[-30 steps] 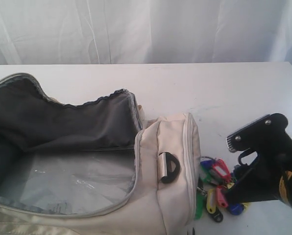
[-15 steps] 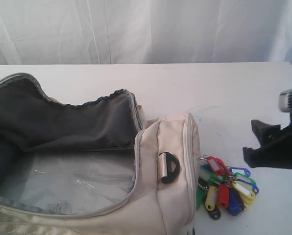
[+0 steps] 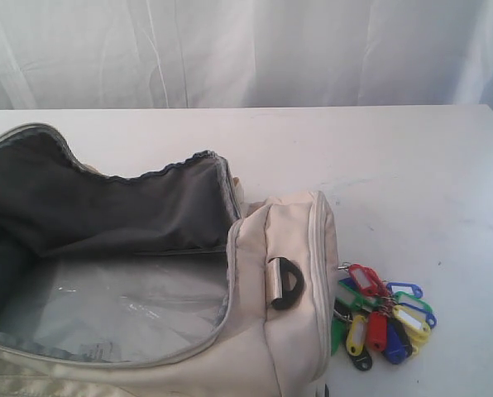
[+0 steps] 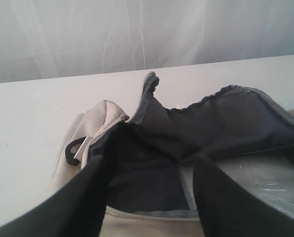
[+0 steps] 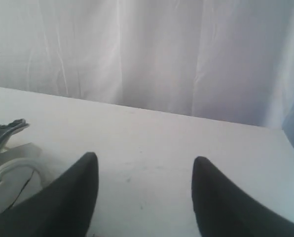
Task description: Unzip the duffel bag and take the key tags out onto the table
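Observation:
The cream-white duffel bag (image 3: 288, 331) lies unzipped on the white table (image 3: 379, 157), its dark grey lining (image 3: 106, 207) showing. The key tags (image 3: 383, 318), a bunch of red, green, blue, yellow and black tags, lie on the table just right of the bag's end. Neither gripper appears in the exterior view. In the left wrist view my left gripper (image 4: 149, 163) is open above the bag's mouth (image 4: 152, 168) with nothing between its fingers. In the right wrist view my right gripper (image 5: 144, 165) is open over bare table, holding nothing.
A black D-ring (image 3: 286, 283) sits on the bag's end panel. A white curtain (image 3: 246, 50) hangs behind the table's far edge. A clear plastic sheet (image 3: 114, 310) lies inside the bag.
My right gripper let go of the key tags beside the bag, then drew away to the right and out of the exterior view. The tags stay on the table.

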You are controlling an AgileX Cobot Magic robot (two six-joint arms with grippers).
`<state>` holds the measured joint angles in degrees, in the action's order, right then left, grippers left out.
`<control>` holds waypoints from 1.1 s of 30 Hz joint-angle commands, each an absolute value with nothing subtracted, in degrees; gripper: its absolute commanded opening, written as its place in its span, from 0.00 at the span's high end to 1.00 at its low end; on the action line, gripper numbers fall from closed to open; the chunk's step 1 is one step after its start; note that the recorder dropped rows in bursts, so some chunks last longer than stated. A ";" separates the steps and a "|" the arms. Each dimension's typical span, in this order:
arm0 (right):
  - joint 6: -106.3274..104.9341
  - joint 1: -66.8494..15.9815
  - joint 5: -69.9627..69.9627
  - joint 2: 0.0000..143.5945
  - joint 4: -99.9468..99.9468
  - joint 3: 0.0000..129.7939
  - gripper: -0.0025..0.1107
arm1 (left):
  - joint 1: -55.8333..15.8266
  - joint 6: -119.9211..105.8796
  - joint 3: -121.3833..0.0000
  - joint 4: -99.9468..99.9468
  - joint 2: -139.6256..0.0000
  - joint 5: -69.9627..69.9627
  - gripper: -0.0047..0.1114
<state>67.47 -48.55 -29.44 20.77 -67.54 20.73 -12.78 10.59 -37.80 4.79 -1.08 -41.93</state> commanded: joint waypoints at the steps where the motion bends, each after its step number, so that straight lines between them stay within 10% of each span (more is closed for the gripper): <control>1: 50.06 -48.49 -29.45 15.45 -49.03 20.63 0.57 | -12.71 10.46 -38.02 3.38 0.00 -42.18 0.48; 22: 11.23 -48.60 -30.48 8.73 -9.80 20.63 0.97 | -12.71 10.20 -38.02 -1.64 0.00 -50.79 0.48; 33: -10.69 -48.60 -33.84 12.15 14.95 20.63 0.98 | -12.71 10.43 -37.94 -2.80 0.00 -62.03 0.48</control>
<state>-9.08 -48.55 -34.22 11.25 13.72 20.73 -12.78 10.36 -37.80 -1.27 -0.46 -58.67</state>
